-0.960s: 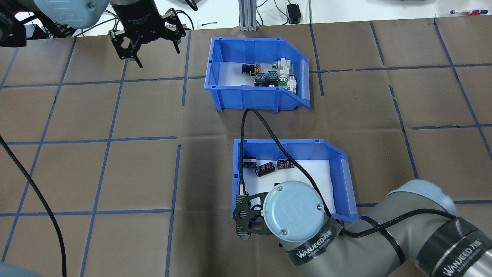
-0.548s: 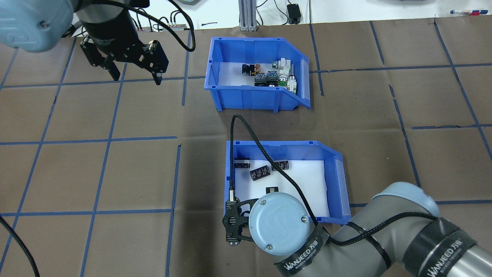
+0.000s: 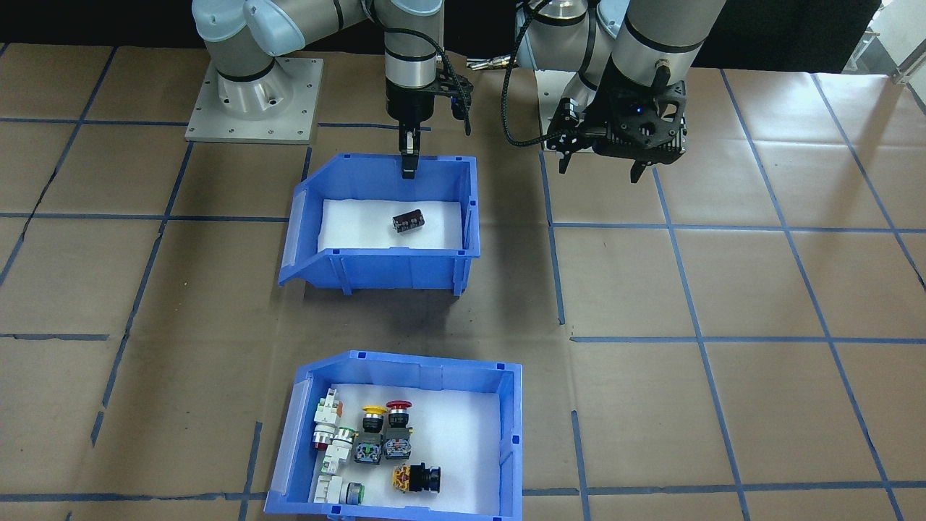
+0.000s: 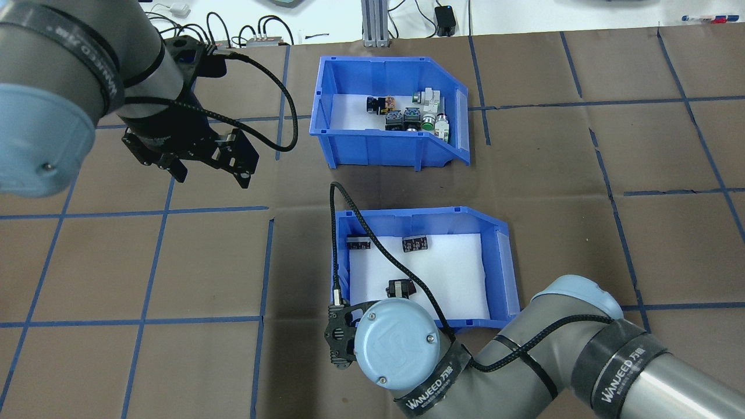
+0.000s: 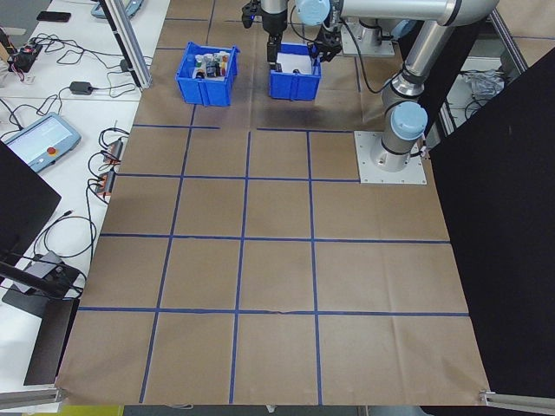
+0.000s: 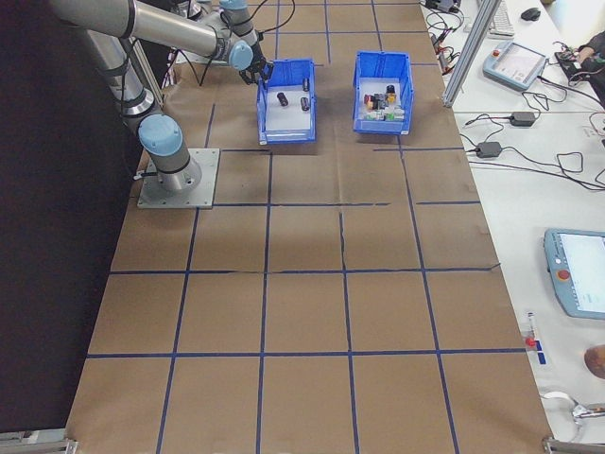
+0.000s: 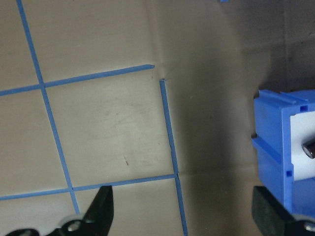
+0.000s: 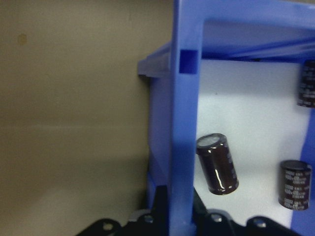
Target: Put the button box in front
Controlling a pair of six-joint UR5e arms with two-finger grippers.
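Bins, blue: two. Button box (image 4: 391, 113) sits on the worktop (image 4: 582, 174) at its far side from the robot; switches partly hidden by its wall. Second bin (image 4: 425, 267): three black cylinders visible, others possibly hidden under the wrist. Right pincer (image 3: 407, 165) open astride the second bin's wall. Left pincer (image 4: 212, 169) spread apart, clear of both.

My arms are grey metal tubes with pale blue joint caps, each cap held by small screws. Black bands printed WANJEED wrap my right arm (image 4: 582, 361). A braided black cable loops just behind my black right claw (image 4: 340, 343); another trails behind my left claw (image 4: 209, 171).
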